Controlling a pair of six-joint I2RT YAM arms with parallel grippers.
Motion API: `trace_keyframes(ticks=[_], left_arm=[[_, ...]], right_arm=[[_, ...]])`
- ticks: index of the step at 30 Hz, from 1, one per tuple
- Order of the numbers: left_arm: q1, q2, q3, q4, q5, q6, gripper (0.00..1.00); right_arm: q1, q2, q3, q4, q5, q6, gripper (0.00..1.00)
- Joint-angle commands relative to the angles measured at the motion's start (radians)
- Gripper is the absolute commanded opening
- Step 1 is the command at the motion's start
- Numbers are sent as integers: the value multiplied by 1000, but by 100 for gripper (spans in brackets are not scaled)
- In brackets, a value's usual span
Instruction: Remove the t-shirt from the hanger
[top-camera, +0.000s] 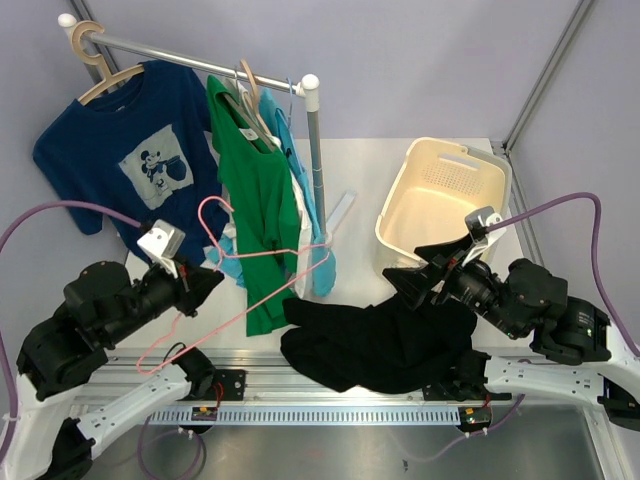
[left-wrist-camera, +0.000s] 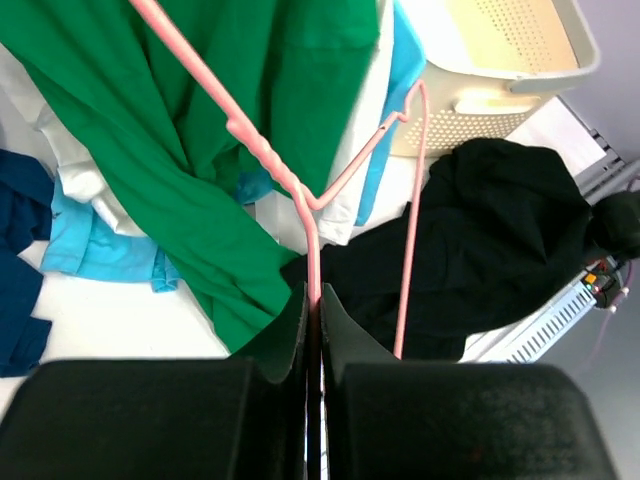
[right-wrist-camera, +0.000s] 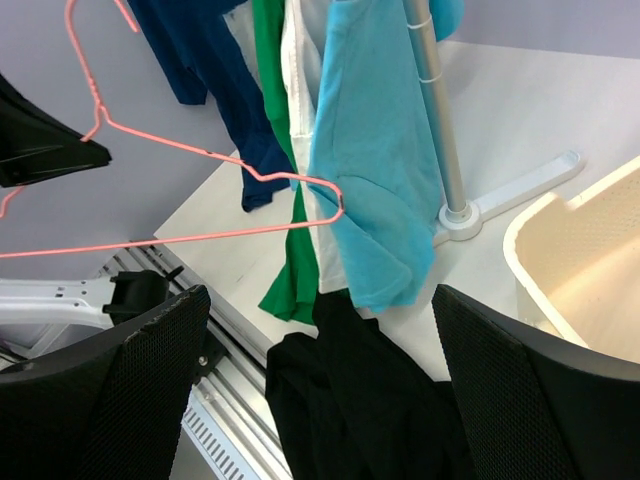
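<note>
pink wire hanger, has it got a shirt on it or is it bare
Bare: the pink wire hanger, pinched in the left gripper, shows only open wire. The black t-shirt lies crumpled on the white table.

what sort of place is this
Probably a robot test bench staged as a laundry corner: a small clothes rack with t-shirts, a laundry basket, and robot arms bolted at the table edge.

A cream basket (top-camera: 497, 166) stands right of a rack (top-camera: 316, 150) hung with navy shirt (top-camera: 95, 150) and green shirt (top-camera: 255, 185)
</note>
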Motion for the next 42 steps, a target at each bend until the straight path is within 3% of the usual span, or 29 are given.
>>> trace_keyframes(ticks=[1,4,15,23,27,36,42], left_arm=[[0,-38,5,-10,115,12,0],[0,-72,19,-43,168,5,0],[-2,-115,212,-284,-79,-25,0],[-2,-25,143,-313,-430,-72,0],[0,85,162,-248,-614,-83,0],[4,369,244,59,-755,15,0],[177,484,342,229,-633,63,0]], right_arm=[[5,11,-10,17,29,-15,99],[3,22,-4,21,8,-10,100],[5,13,10,7,-22,5,100],[3,-10,5,9,-61,10,100],[3,-4,-13,23,-97,-18,99],[3,-1,-85,90,-138,-47,100],[3,-31,-142,141,-193,-62,100]])
